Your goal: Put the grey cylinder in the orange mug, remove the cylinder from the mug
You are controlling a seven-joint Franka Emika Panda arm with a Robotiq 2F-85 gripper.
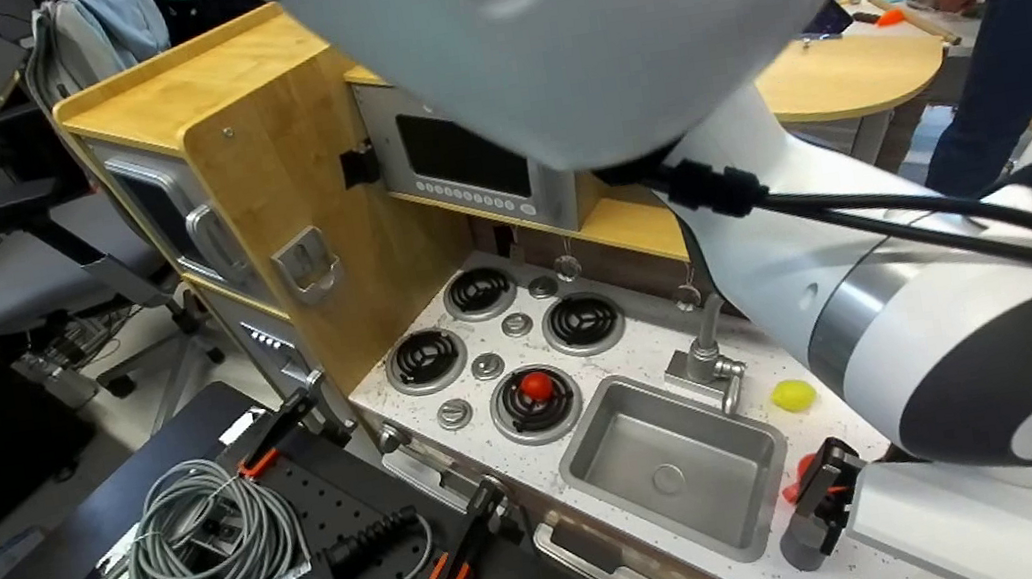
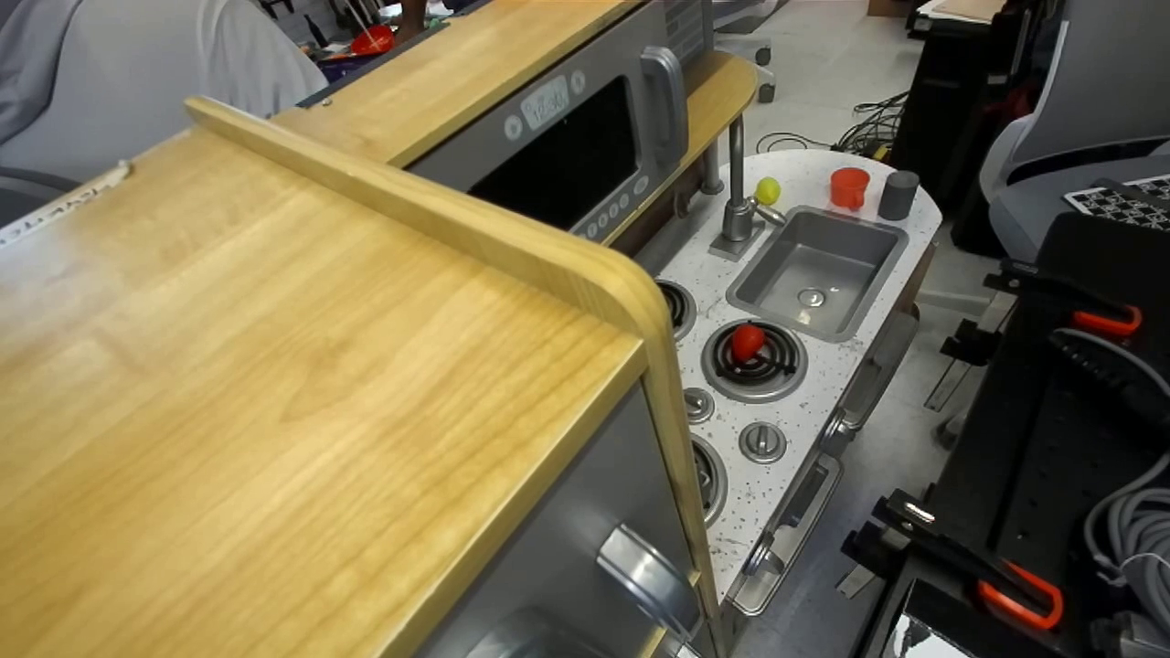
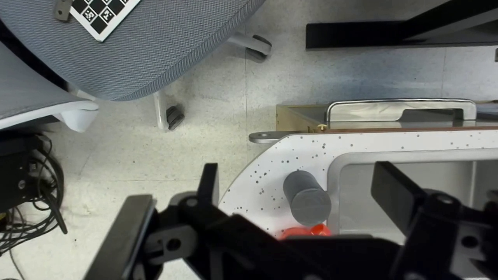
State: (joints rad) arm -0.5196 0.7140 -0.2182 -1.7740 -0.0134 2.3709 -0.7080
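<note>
Here the empty gripper point(image 3: 298, 177) hangs spread wide above the speckled counter point(image 3: 264, 190), a grey chair point(image 3: 167, 46) nearby.

No text legible; characters on microwave display point(image 2: 547, 102) blurred. Checkered marker board point(image 3: 103, 15) on grey chair seat point(image 3: 163, 48).

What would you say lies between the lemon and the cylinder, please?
In an exterior view, the mug stands between the lemon and the cylinder, with counter showing on either side of it.
</note>
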